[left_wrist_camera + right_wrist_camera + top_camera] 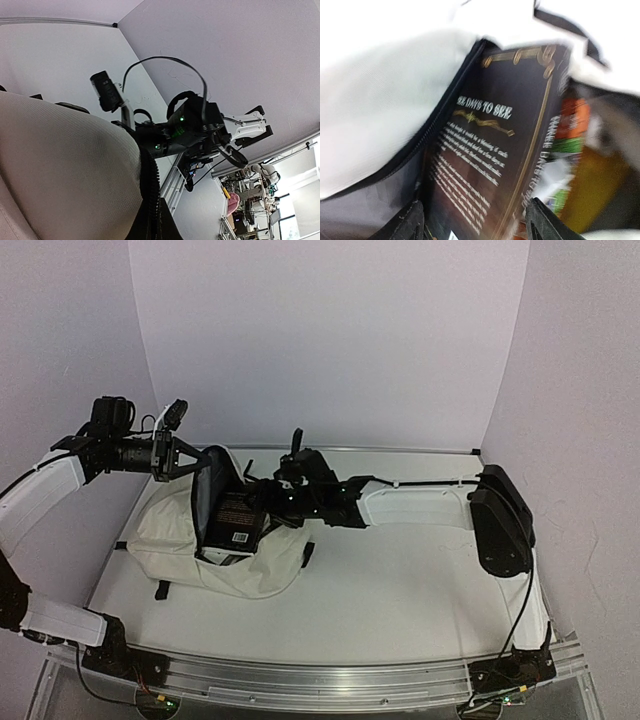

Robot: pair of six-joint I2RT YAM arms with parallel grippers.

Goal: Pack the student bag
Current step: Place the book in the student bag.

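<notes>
The cream student bag point(190, 540) lies at the left of the table with its mouth facing right. My left gripper point(190, 458) is shut on the bag's upper edge and holds the flap up. The left wrist view shows cream fabric point(60, 170) and black zipper trim point(147, 190). A dark book point(236, 515) with gold lettering stands inside the mouth. My right gripper point(268, 502) is at the opening. In the right wrist view point(477, 225) its fingers stand wide apart on either side of the book point(495, 150), next to the bag's zipper edge point(420, 145).
Orange, green and yellow items point(572, 145) lie in the bag beside the book, blurred. A black strap point(307, 554) trails from the bag. My right arm point(420, 508) stretches across the table's middle. White walls enclose the back and sides; a metal rail point(330, 680) runs along the front.
</notes>
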